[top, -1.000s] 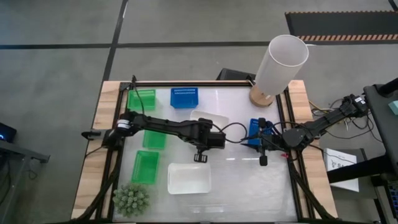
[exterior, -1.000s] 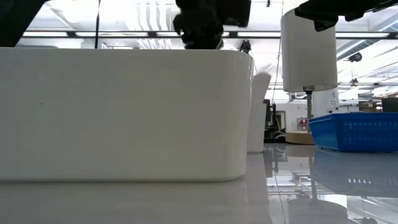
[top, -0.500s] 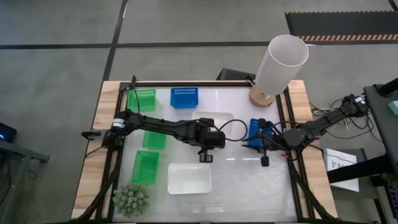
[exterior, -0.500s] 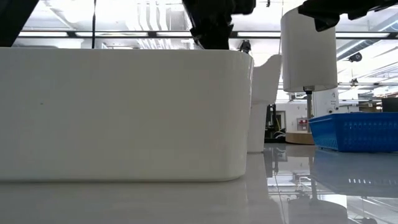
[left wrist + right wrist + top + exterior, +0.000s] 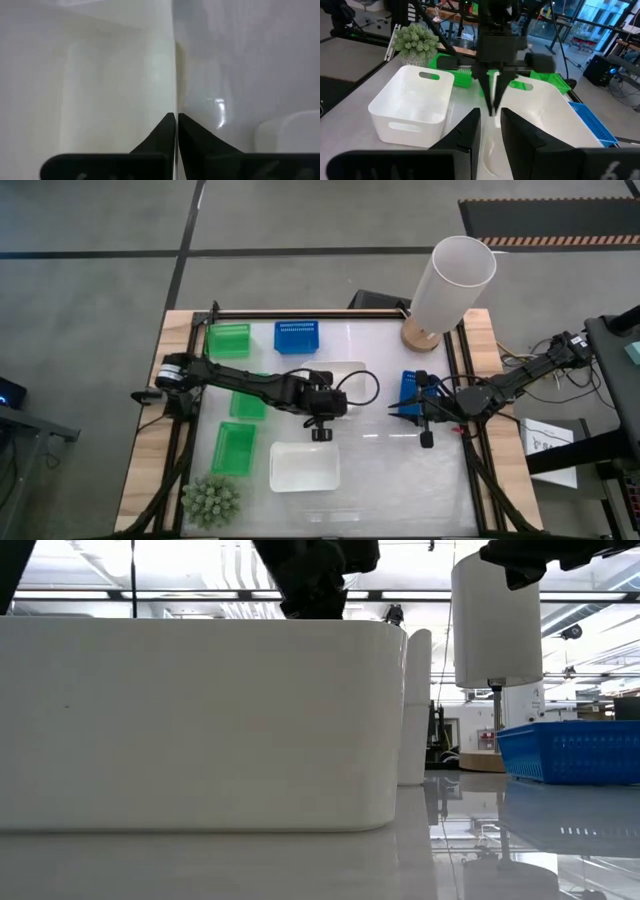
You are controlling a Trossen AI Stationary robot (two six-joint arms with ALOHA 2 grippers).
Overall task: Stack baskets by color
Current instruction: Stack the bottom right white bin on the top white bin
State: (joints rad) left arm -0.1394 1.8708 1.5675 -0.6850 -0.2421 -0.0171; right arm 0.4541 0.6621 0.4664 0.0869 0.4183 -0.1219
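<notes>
Two white baskets show. One point(image 5: 303, 466) rests on its bottom near the front; it is the basket point(image 5: 412, 107) in the right wrist view. The other point(image 5: 338, 373) lies mid-table under my left gripper point(image 5: 333, 410), which is shut on its wall. A blue basket point(image 5: 297, 336) stands at the back, and a second one point(image 5: 410, 388) lies under my right arm. Three green baskets point(image 5: 228, 340) point(image 5: 248, 403) point(image 5: 233, 448) line the left side. My right gripper point(image 5: 490, 131) hovers level at mid-right with a narrow gap and nothing in it. My left gripper pinches the rim of the mid-table white basket's near long wall point(image 5: 174, 95), one finger inside and one outside. The fingers point(image 5: 492, 102) come from above, slanting down, and lie across the wall. In the low view the basket point(image 5: 415, 705) seems to stand on the table.
A tall white cylinder point(image 5: 452, 280) on a wooden foot stands at the back right. A spiky green plant point(image 5: 211, 500) sits at the front left corner. Black rails point(image 5: 190, 430) frame the glossy table on its left and right sides.
My left gripper has tipped to a flatter slant and drawn a little toward the table's left edge, still shut on the white basket's wall. The basket has shifted with it: in the low view it stood tilted and higher half a second ago and now stands straight.
</notes>
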